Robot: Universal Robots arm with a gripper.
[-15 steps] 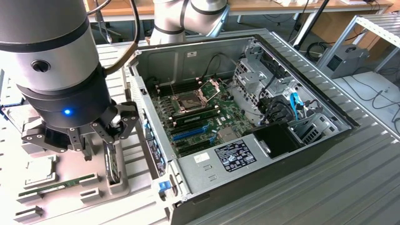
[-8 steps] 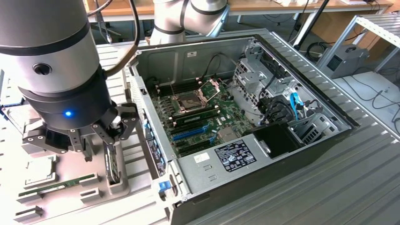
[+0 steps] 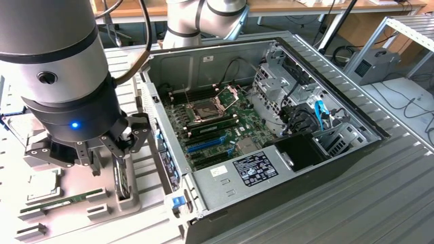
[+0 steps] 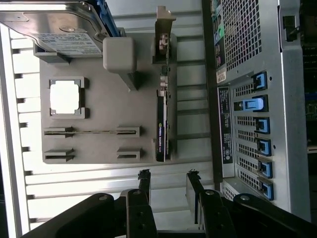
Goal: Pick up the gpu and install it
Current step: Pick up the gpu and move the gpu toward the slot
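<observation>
As the gpu is seated on edge in its slot of the grey parts tray, beside the open computer case, the gripper is held part open above it, nothing is grasped, and pickup and installation are left undone.

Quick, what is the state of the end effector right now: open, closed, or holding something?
End effector: open, holding nothing; the gpu is the nearest thing to it, not yet gripped.
</observation>
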